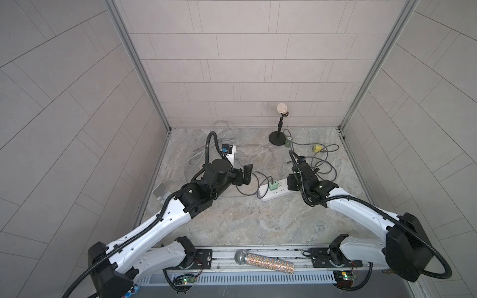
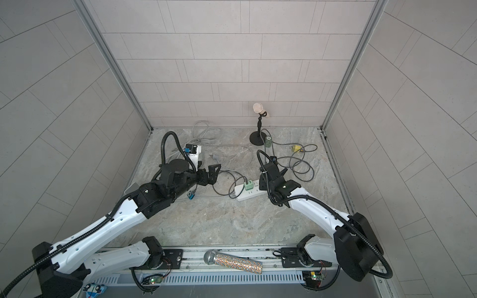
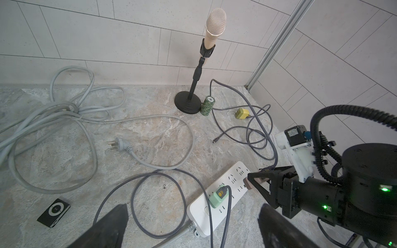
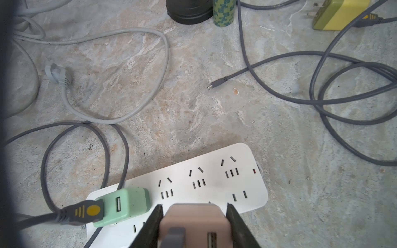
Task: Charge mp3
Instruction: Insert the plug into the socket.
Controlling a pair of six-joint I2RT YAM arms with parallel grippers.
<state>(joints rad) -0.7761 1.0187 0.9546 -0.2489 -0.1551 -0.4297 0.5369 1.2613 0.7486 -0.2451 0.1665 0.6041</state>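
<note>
Mp3 lies flat on the worktop, far left, clear from the left wrist; in a top view the mp3 peeks from under the arm. Left gripper gapes wide, empty. Over the strip, right gripper pinches a pink adapter; top views hide that grip.

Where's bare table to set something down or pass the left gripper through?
Widest: near tabletop between the power strip and front rail. Smaller: between the strip, the pale cord loop and mic stand base. Crowded: pale cord tangle back left, dark cable coils back right.
</note>
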